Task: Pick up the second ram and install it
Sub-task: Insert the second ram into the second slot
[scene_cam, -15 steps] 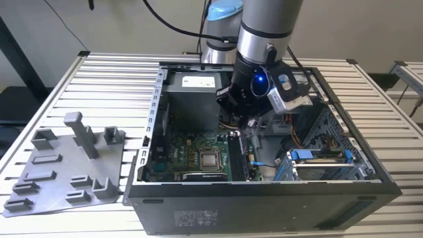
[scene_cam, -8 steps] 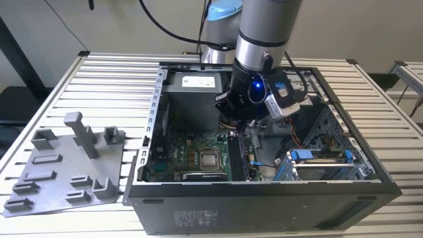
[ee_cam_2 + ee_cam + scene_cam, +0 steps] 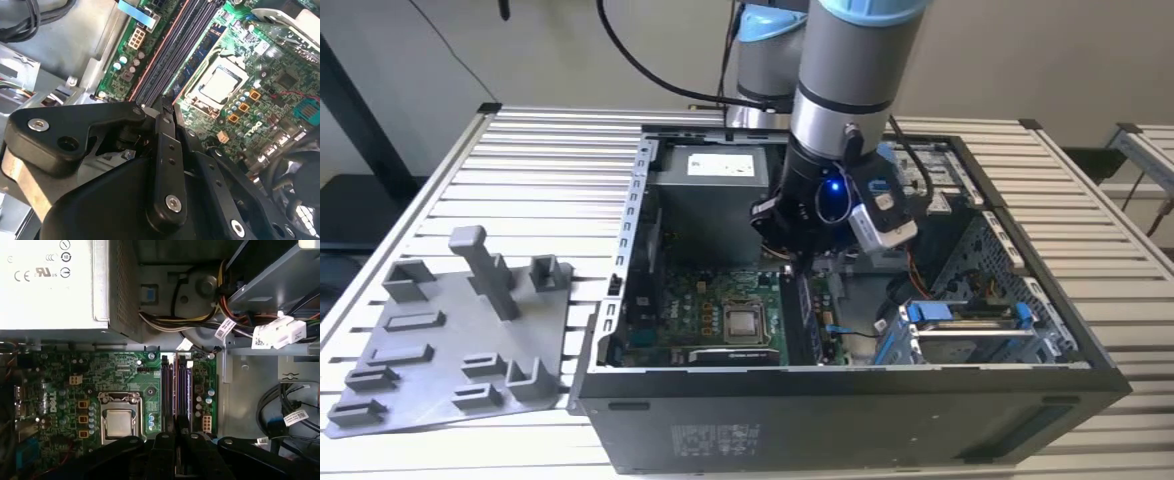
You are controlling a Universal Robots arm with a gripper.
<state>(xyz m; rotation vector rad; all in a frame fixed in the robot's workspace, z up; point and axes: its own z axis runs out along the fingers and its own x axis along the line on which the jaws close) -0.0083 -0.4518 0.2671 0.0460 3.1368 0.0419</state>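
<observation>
My gripper point(image 3: 802, 263) reaches down into the open computer case point(image 3: 854, 385), over the motherboard's memory slots point(image 3: 176, 387). In both wrist views the black fingers point(image 3: 165, 145) are drawn together, and the gripper point(image 3: 177, 432) sits at one end of the slot bank point(image 3: 172, 55). Long dark strips stand on edge in the slots. I cannot tell which strip is the second ram, or whether the fingertips pinch it or only press on it. The gripper point(image 3: 164, 102) meets the board where the slots end.
A gray plastic tray point(image 3: 440, 340) with raised blocks lies on the slatted table at the exterior view's left. Inside the case are the processor socket point(image 3: 119, 421), the power supply point(image 3: 50, 285), cable bundles point(image 3: 280, 332) and a drive cage with a blue tab point(image 3: 961, 315).
</observation>
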